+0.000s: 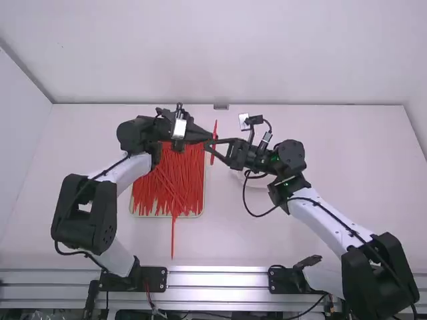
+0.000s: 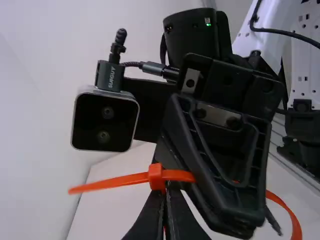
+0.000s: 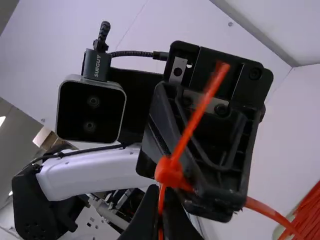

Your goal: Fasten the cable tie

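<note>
Above the white counter, a red cable tie is held in the air between two robot arms, just past the far right corner of a tray. The left pincer is closed on the cable tie. In the left wrist view its two black fingers are pressed together on the strap directly beneath the tie's square head. The right pincer is clamped on the same tie from the opposite side, and in the right wrist view its fingers are likewise shut on the strap just below the head. The two pincers are set tip to tip, very close to each other.

Strap is seen running out on both sides of the head. A straight tail points away on one side, and a curved length passes behind the opposing pincer on the other (whether the loop is fully closed cannot be told).

On the tray a dense pile of red ties is spread. One loose tie is laid on the counter, reaching from the tray's near edge toward the arm bases.
</note>
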### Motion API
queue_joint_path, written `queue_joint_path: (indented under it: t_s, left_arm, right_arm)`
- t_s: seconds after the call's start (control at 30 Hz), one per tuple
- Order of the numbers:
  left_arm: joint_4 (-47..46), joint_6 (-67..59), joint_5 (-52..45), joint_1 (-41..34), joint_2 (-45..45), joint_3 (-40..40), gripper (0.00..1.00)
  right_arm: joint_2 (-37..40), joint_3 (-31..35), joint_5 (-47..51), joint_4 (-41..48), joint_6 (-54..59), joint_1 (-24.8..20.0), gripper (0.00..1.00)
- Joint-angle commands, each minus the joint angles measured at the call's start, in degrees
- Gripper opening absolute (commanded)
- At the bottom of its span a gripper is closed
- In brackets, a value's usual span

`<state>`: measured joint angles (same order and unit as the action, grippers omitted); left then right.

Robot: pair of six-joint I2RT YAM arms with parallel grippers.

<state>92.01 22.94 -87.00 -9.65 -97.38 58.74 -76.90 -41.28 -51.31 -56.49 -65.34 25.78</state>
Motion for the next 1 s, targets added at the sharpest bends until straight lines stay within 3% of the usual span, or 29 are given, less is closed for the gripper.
queue_joint_path:
  t_s: [0.0,0.27,0.57,0.83,0.97]
  left_arm:
    - [0.6,-0.2,-2.7,-0.9,0.4,-0.3,0.01]
    - [0.7,-1.1,-2.7,-1.7,0.4,-2.2,0.01]
    - [0.4,-1.7,-1.9,-1.5,0.4,-2.5,0.01]
    - [0.4,0.2,-1.9,0.6,0.4,-1.7,0.01]
    - [0.7,1.7,-1.9,0.7,0.4,-1.7,0.01]
  right_arm:
    - [0.5,-1.2,2.1,-0.8,-0.4,-1.4,0.00]
    - [0.5,-1.2,1.6,-1.8,-1.6,-4.5,0.00]
    - [0.5,-1.2,-0.5,-1.8,-1.9,-5.1,0.00]
    - [0.5,-1.1,-7.0,-1.6,-2.4,-6.0,0.18]
    - [0.5,-1.1,-6.9,-1.9,-2.4,-5.9,0.23]
